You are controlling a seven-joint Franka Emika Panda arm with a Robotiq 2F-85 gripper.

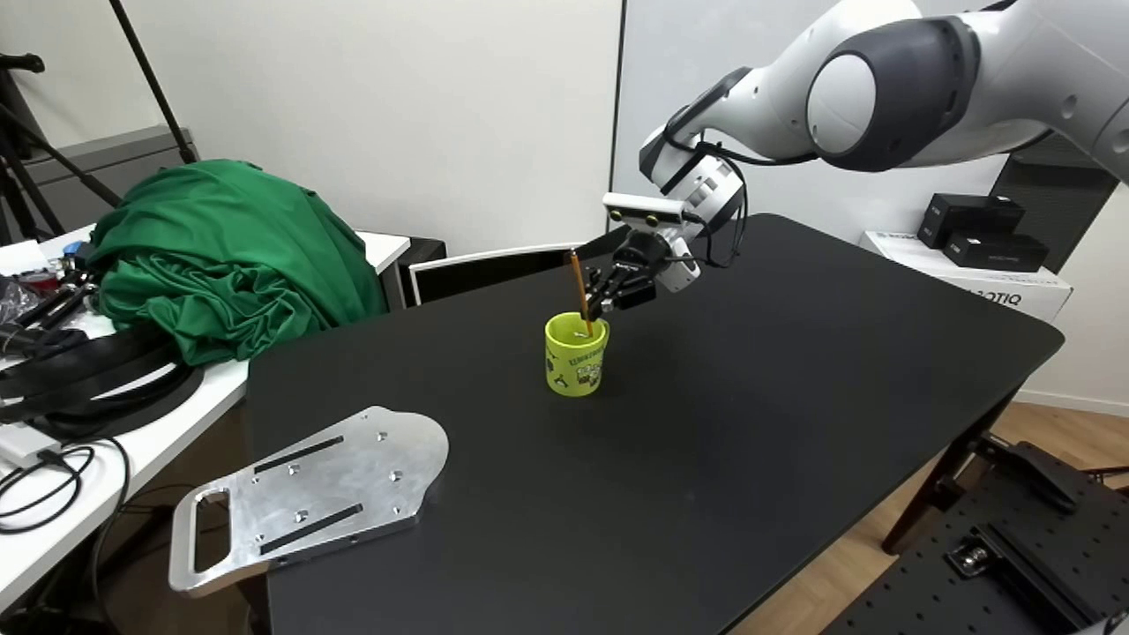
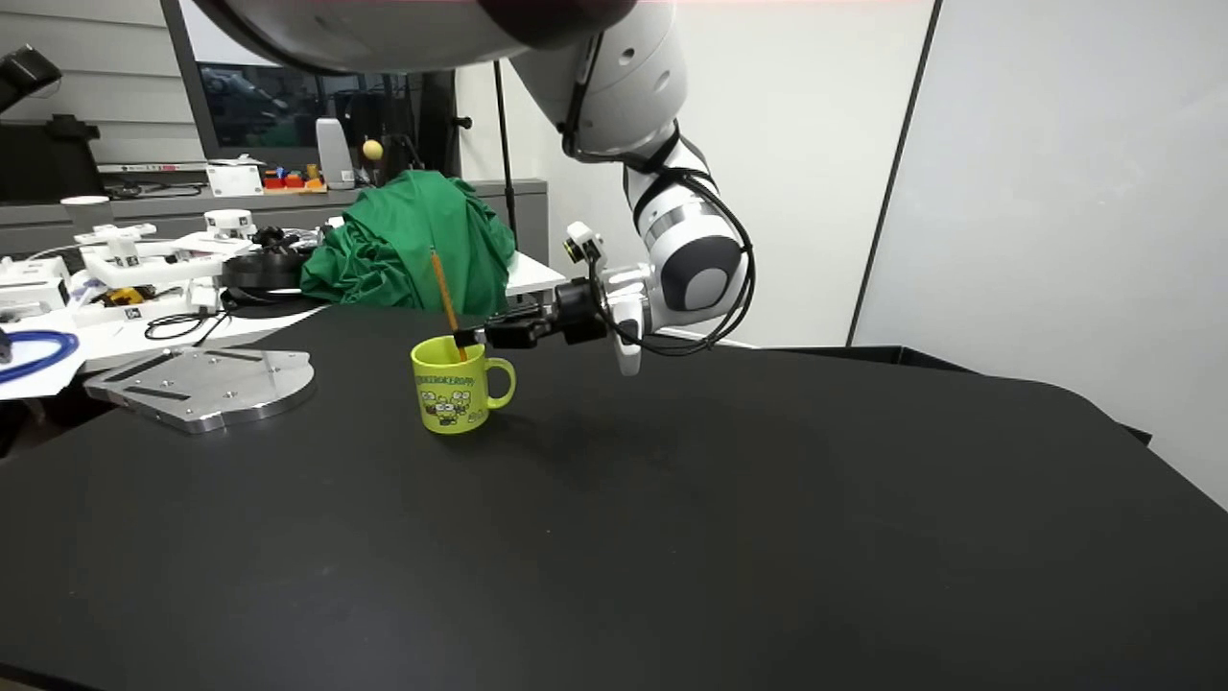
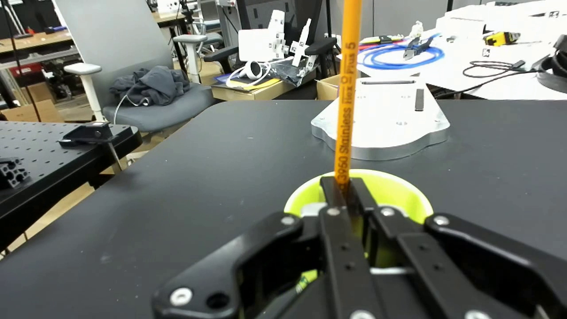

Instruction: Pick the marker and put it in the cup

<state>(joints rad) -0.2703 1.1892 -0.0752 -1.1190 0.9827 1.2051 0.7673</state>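
Observation:
The orange-brown hex key (image 1: 579,280) stands nearly upright, slightly tilted, and also shows in an exterior view (image 2: 445,293) and the wrist view (image 3: 347,97). My gripper (image 1: 592,309) is shut on it, with the fingertips on either side of its lower part. The gripper also shows in an exterior view (image 2: 467,338) and in the wrist view (image 3: 342,184). The lime-green cup (image 1: 573,369) stands upright on the table, also seen in an exterior view (image 2: 451,401) and the wrist view (image 3: 396,190). The hex key's lower end is inside the cup's mouth; its tip is hidden in the wrist view.
A flat silver metal plate (image 1: 353,476) lies at the table's edge, also in an exterior view (image 2: 206,379) and the wrist view (image 3: 381,128). A green cloth heap (image 1: 234,265) sits on a white side table beside the black table (image 1: 750,423). The cup's handle (image 2: 503,384) faces the gripper side.

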